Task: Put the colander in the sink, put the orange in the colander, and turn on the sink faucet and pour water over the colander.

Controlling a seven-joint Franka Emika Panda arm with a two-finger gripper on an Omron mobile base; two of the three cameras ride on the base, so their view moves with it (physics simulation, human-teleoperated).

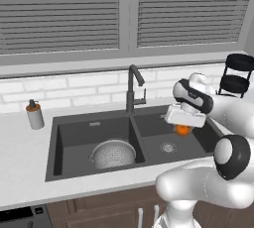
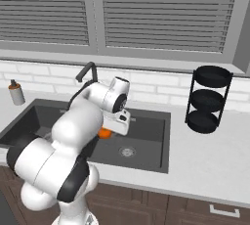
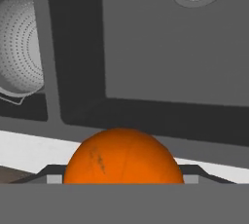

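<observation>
Orange (image 1: 183,130), left base view: small bright ball under the white hand, above the right basin of the matte dark sink (image 1: 74,123).
Colander (image 1: 113,153): round perforated metal bowl in the left basin.
Faucet (image 1: 133,88): slim, dark, behind the divider.
Right base view: arm bent forward, hand over the right basin, orange (image 2: 104,133) beneath it.
Hand view: gripper (image 3: 122,177) pinching the smooth orange (image 3: 122,157); colander (image 3: 19,47) at left.
</observation>
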